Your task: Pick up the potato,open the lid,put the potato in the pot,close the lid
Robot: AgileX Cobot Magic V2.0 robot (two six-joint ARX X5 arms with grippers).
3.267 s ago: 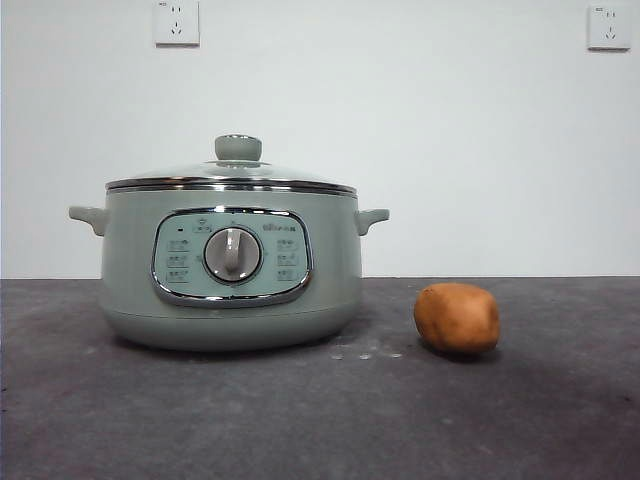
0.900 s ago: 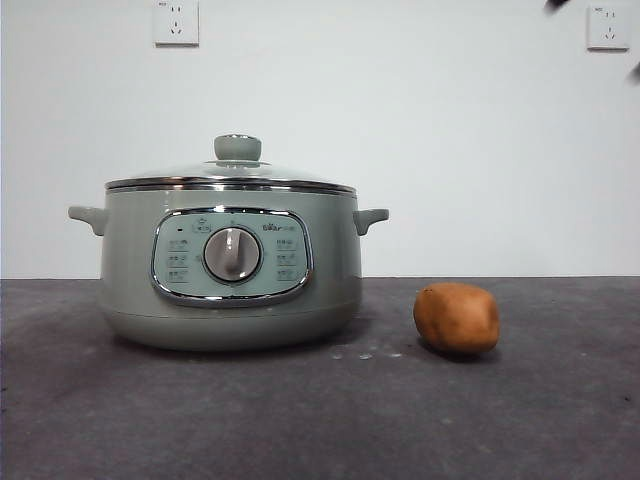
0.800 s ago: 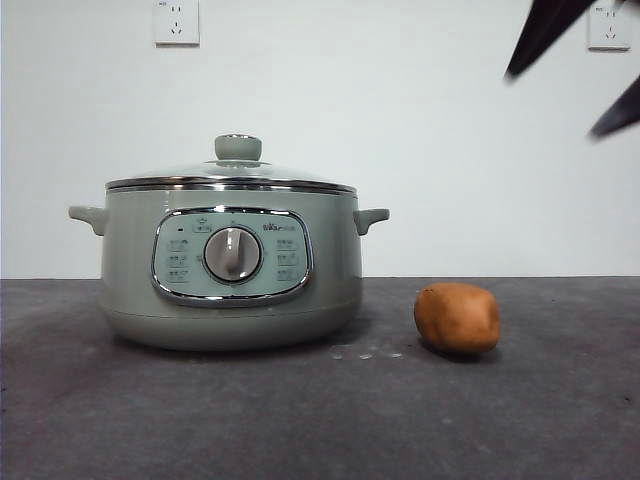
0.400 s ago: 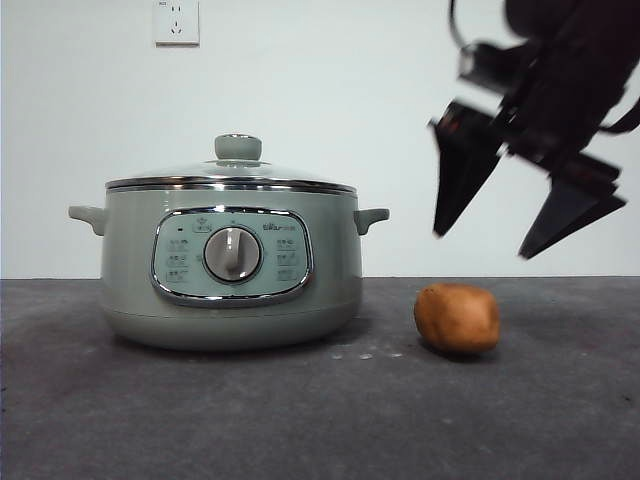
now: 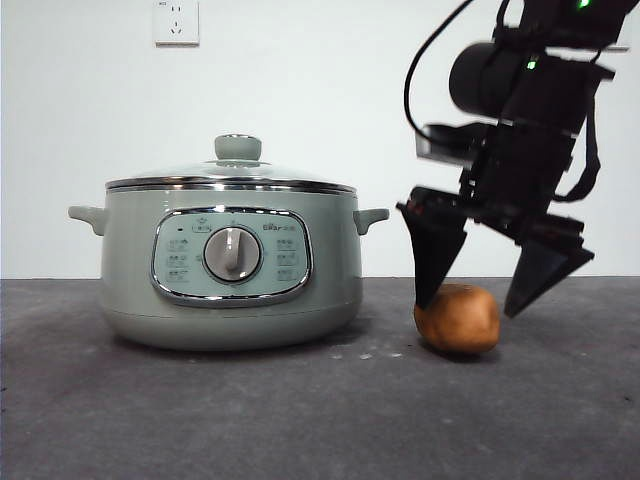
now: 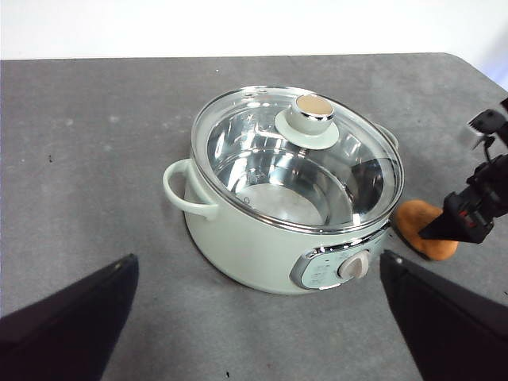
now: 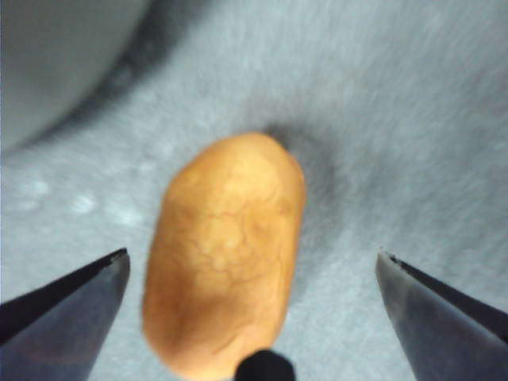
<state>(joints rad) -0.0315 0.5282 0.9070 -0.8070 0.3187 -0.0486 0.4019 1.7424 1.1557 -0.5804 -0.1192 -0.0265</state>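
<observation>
Orange-brown and smooth, the potato (image 5: 457,318) lies on the dark grey bench (image 5: 300,420), just beside the pot (image 5: 230,265) and not touching it, nearer the bench's right edge than the pot is. The right gripper (image 5: 470,305) hangs over the potato with its jaws spread wide, one tip low at either side of it; in the front view the tip nearer the pot overlaps the potato's top, though whether it touches cannot be told. The right wrist view shows the potato (image 7: 225,254) between the two jaws with bare bench on both sides. The pale green pot stands with the glass lid (image 6: 302,155) seated on its rim. The left gripper (image 6: 254,333) waits back from the pot, jaws wide and holding nothing.
</observation>
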